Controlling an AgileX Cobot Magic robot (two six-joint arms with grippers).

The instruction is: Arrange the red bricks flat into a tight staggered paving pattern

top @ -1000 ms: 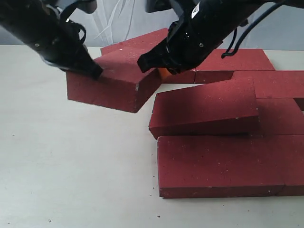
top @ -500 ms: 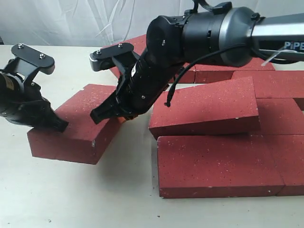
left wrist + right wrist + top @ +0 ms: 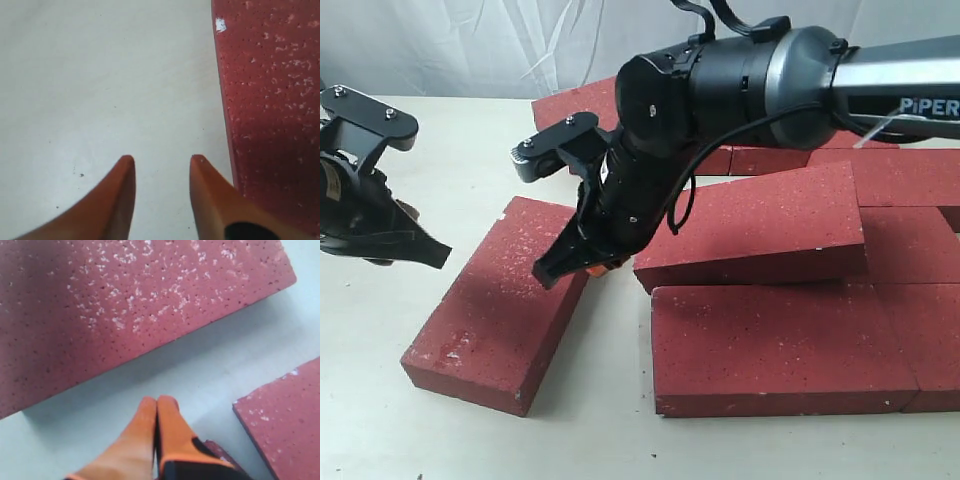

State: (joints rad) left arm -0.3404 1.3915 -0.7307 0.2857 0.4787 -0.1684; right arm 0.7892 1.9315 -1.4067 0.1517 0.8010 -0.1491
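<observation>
Tabletop (image 3: pixel 380 420) pale, matte, white curtain (image 3: pixel 470 45) bkgd, red bricks (image 3: pixel 780 345) atop

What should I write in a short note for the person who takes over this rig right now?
Left pincer: open, empty, beside the loose brick.
Right pincer: shut, empty, between that brick and the tilted brick.
Done: the loose brick lies flat on the table, skewed, apart from the front bricks, which lie flat together.
Left: lay the tilted brick flat, bring the loose brick into the pattern.
</observation>
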